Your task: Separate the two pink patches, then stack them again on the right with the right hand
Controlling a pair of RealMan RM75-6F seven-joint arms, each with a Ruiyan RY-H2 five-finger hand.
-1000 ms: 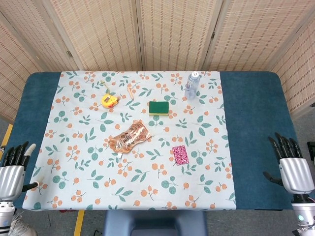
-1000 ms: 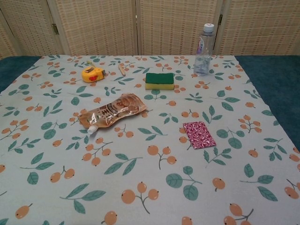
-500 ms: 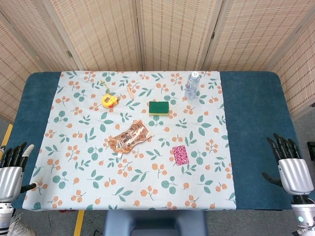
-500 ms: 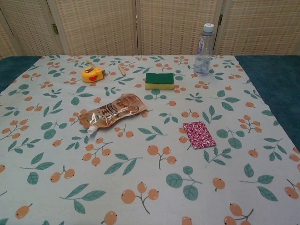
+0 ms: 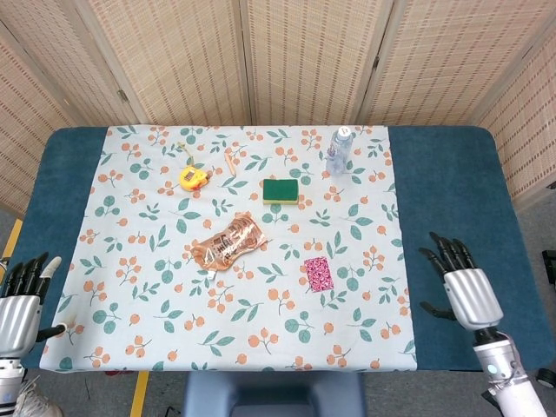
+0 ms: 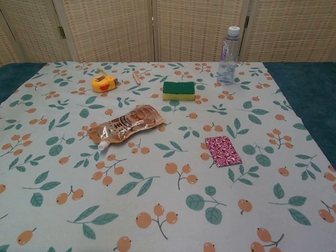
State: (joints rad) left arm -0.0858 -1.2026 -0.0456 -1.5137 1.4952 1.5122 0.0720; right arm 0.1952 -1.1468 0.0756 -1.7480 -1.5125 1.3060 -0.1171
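Floral tablecloth [image 6: 157,210] holds one pink patch stack [image 6: 223,151], one sponge [image 6: 178,90], one bottle [image 6: 228,49].

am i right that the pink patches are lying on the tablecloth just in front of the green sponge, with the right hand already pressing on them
Not quite. The pink patches do lie on the tablecloth in front of the green sponge, but the right hand is not pressing on them. The head view shows it open over the blue table edge, well to their right, touching nothing.

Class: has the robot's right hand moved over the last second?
Yes. The right hand has shifted inward, toward the pink patches, and now sits over the blue table edge.
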